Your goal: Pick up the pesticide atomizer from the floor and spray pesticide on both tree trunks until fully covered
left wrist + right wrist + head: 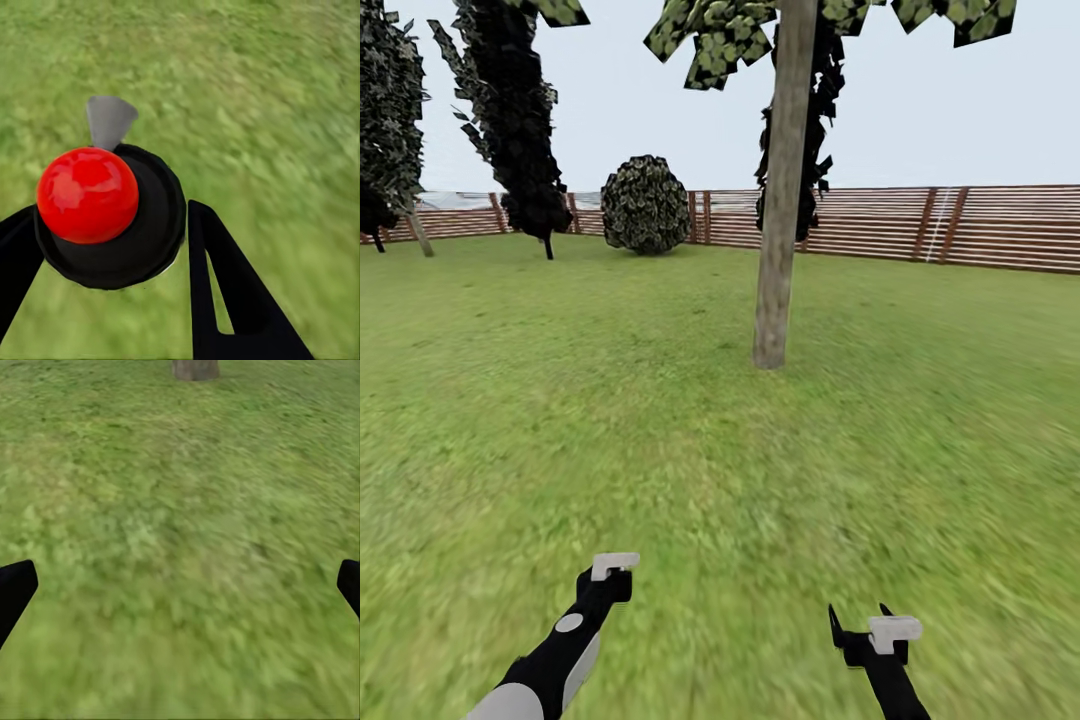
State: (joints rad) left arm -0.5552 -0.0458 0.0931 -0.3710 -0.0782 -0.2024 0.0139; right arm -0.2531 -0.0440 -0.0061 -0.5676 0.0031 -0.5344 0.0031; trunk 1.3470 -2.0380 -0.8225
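Between left fingers [217,300] sits the pesticide atomizer [109,217]; right fingers [15,589] spread, empty.

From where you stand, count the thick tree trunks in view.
1. The trunk stands ahead on the lawn, right of the bush; its base shows in the right wrist view. Others may be off-frame.

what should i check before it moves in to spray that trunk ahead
1. Sprayer held between the left hand fingers: ok.
2. Nozzle aimed at the trunk: not ok, it points over grass in the left wrist view.
3. Trunk within spray reach: cannot tell; it stands well ahead across the grass.
4. Path to the trunk free: ok, open grass between.
5. Right hand empty and open: ok.
6. Spray specks on the trunk: not ok, none visible yet.
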